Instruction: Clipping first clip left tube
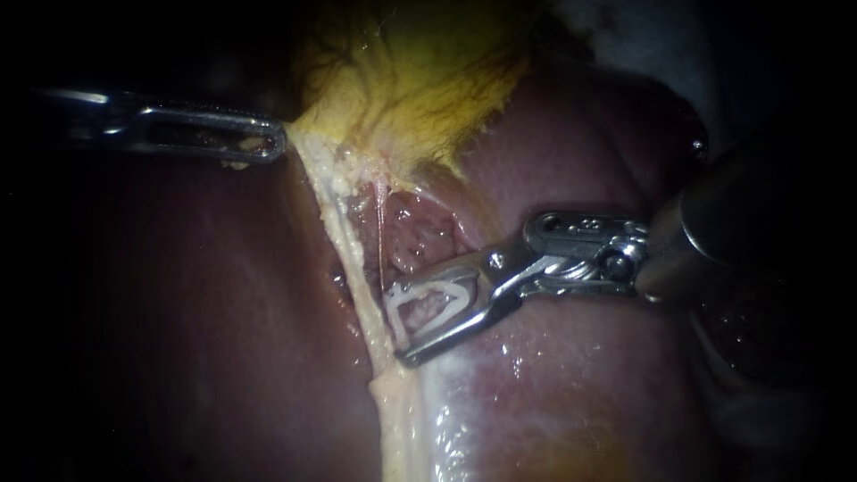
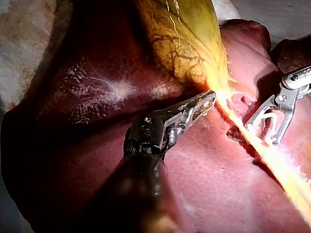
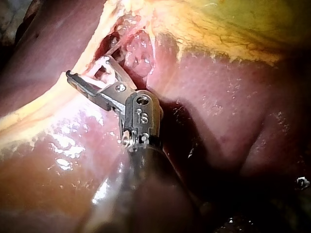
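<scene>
Tubes (image 1: 382, 228): thin pale strand, seen running down the raw pink pocket (image 1: 420, 232) opened below the gallbladder (image 1: 402, 80). To the left of this strand a thick pale cord is made out, the left tube. The strand's lower end is met by the tip of the upper leg of the clip (image 1: 444, 287).

Clip: white, V-shaped, legs spread, carried in the right instrument (image 1: 397, 326). One leg is laid along each jaw, so the clip is held from both sides with the jaws standing wide. The open mouth is pressed against the thick pale cord that borders the pocket. Whether the left tube lies inside the mouth or just at its edge cannot be told; the wrist views show the clip beside the cord, and the right one shows the strand too.

Right instrument: shaft is seen entering from the right, over wet, glistening liver (image 1: 196, 312).

Left instrument (image 1: 272, 143): brought in from the left, well apart from the clip. Its slotted jaws are closed on the pale lower edge of the gallbladder, which is drawn to a point toward them. In the left wrist view the tips are seen meeting at the brightly lit yellow border.

Gallbladder: yellow, dark branching vessels noted on its wall. Dark red liver is seen on both sides of the cord
</scene>
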`<state>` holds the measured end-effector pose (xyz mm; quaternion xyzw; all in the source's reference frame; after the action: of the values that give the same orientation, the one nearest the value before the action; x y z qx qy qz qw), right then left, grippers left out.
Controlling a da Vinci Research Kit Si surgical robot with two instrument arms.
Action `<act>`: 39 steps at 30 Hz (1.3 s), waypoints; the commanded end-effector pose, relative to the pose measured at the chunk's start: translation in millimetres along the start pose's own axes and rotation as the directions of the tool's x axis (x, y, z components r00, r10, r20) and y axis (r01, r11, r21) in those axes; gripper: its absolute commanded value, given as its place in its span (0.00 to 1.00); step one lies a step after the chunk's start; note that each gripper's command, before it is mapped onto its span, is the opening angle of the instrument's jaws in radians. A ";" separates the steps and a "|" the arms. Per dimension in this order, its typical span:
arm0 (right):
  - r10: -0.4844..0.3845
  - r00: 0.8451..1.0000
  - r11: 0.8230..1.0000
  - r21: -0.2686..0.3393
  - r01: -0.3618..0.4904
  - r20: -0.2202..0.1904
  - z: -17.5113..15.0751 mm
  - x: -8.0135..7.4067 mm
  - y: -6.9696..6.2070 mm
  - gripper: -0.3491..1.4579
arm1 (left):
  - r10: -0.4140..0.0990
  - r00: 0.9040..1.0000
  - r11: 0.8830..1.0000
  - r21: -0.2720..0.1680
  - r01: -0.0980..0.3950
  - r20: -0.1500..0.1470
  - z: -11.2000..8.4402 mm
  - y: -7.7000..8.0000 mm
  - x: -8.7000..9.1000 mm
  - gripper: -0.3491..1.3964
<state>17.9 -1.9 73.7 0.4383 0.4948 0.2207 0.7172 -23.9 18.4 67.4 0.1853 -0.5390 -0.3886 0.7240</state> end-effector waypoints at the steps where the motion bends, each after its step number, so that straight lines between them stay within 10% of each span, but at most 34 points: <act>1: -0.001 1.000 1.000 0.000 0.001 -0.001 0.0 0.0 -0.1 0.51 | 0.000 1.000 1.000 0.000 0.000 0.000 0.0 0.0 0.0 0.00; 18: -0.007 0.999 0.992 0.127 0.012 -0.038 0.0 0.5 -1.3 0.50 | 0.000 1.000 1.000 0.000 0.000 0.000 0.0 0.0 0.0 0.00; 39: 0.011 0.999 0.992 0.129 -0.005 -0.046 -2.1 0.9 -0.2 0.50 | 0.000 1.000 1.000 -0.001 0.000 0.000 0.0 -0.1 0.1 0.00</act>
<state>16.2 -0.3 72.5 0.4810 0.5228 0.2017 0.6743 -23.8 18.3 67.3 0.1849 -0.5390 -0.3887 0.7240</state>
